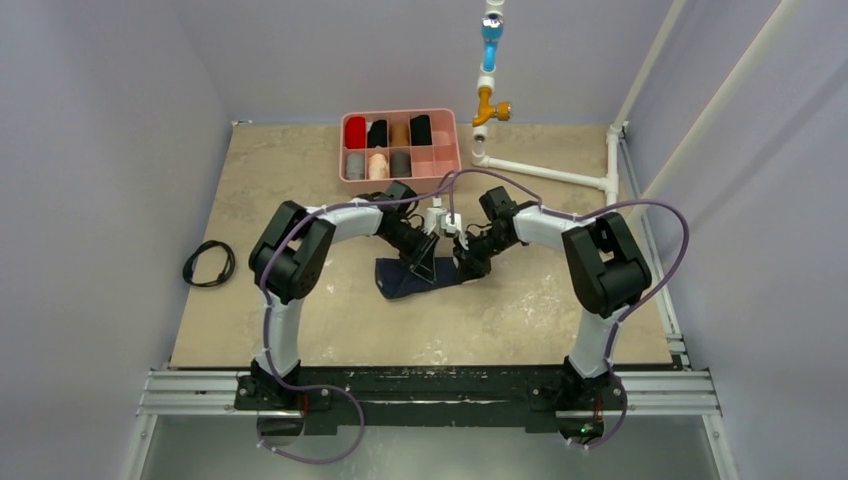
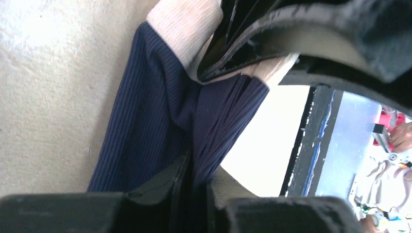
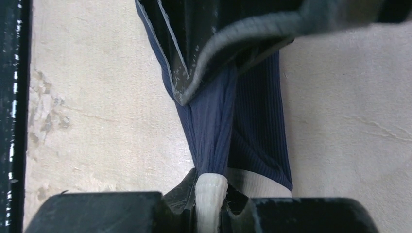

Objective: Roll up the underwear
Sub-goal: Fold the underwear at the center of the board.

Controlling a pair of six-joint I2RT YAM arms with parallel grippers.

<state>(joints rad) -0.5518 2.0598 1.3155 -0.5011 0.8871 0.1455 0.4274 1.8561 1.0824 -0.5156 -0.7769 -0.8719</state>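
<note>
The left gripper (image 1: pixel 425 262) is pinching a fold of ribbed navy fabric, its jaws narrow. The underwear (image 1: pixel 400 282) is lying mid-table, at six o'clock from the pink tray (image 1: pixel 400 183), draping in soft creases. At its three o'clock edge, the right gripper (image 1: pixel 468 266) is clamping the bunched cream waistband (image 3: pixel 211 191).

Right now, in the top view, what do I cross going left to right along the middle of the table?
In order: black cable loop → left arm's elbow → underwear → right arm's elbow.
</note>
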